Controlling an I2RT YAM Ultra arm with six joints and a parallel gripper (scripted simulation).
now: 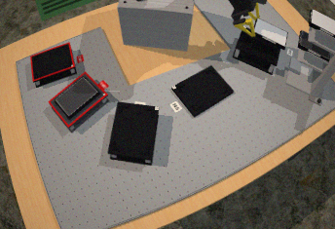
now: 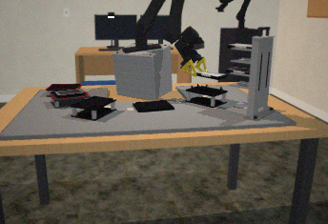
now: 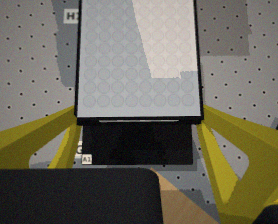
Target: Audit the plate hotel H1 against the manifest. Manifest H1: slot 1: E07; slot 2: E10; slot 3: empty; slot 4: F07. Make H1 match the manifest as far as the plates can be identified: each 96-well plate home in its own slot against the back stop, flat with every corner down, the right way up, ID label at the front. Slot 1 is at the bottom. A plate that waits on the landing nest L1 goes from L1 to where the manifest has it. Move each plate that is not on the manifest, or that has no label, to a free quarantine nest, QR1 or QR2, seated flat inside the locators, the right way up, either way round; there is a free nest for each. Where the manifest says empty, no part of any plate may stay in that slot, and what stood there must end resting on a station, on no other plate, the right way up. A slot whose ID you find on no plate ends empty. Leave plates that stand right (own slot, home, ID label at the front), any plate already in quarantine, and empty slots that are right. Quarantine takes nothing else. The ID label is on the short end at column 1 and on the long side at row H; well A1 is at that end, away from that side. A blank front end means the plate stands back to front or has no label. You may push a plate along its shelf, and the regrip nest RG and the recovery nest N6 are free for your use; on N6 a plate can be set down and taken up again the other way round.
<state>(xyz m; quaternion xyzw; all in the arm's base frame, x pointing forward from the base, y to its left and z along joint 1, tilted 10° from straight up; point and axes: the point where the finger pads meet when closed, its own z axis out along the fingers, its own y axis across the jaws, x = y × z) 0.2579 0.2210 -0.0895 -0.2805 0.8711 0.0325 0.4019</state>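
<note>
My gripper (image 1: 248, 25) is shut on the near end of a light grey 96-well plate (image 1: 271, 31), its yellow fingers on the two long sides. The plate is level in the air, wells up, above the black raised nest (image 1: 255, 53) in front of the hotel H1 (image 1: 316, 40). In the wrist view the plate (image 3: 139, 60) fills the top, with the gripper (image 3: 139, 120) at its near edge and the black nest (image 3: 137, 145) below. In the side view the plate (image 2: 210, 74) is clear of the nest (image 2: 206, 91), beside the gripper (image 2: 193, 63). I see no ID label on the plate.
Two red-framed quarantine nests sit at the left: the far one (image 1: 52, 61) looks dark, the near one (image 1: 78, 98) holds a grey plate. A black raised nest (image 1: 133, 131) and a flat black pad (image 1: 203, 90) lie mid-table. The grey arm pedestal (image 1: 157, 9) stands behind.
</note>
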